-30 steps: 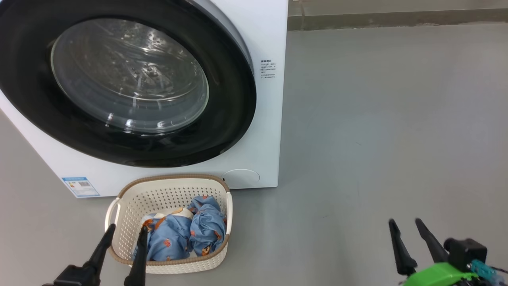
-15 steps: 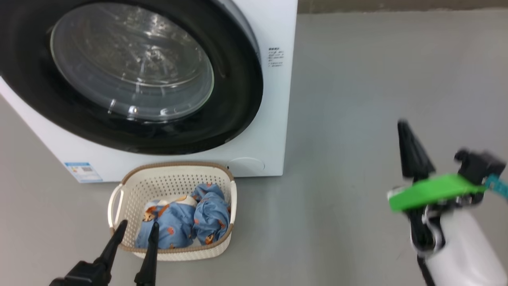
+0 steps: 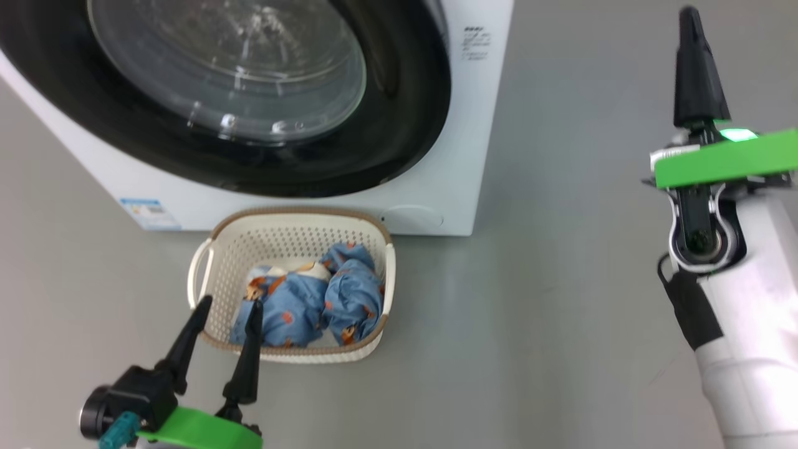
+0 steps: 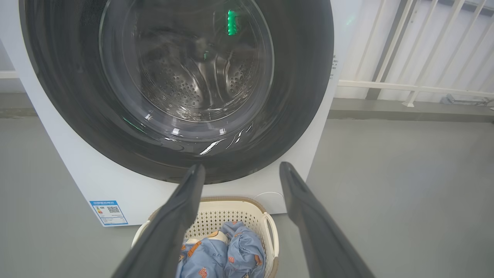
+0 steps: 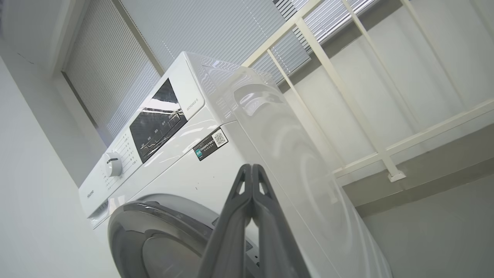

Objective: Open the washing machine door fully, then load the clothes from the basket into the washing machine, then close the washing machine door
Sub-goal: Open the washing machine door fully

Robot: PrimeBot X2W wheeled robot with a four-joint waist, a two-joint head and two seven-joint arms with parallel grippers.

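At seven o'clock in my head view the left gripper hangs with its fingers spread wide and nothing between them, tips over the near rim of the basket. The basket sits on the floor at about eight o'clock, just in front of the washer. The clothes lie bunched inside it, towards its right half, none loaded yet.

From ten to twelve o'clock is the door. It looks shut against the washer front, so I judge I am only at the opening step.

At two o'clock the right gripper points up the view with its fingers pressed together and empty, well apart from the washer's right side. Its wrist view looks up along the washer's corner, the door edge low at seven o'clock.

My worries from here:
- The closed tip has to catch the door's right edge. That black rim is glossy, so the tip could skate off it or tap the glass.
- I cannot tell which side the hinges are on. If the door swings leftward, the left arm may stand in its path.
- The basket stands close under the door. A careless bend at the waist could drive the left fingers into it and shove it aside.
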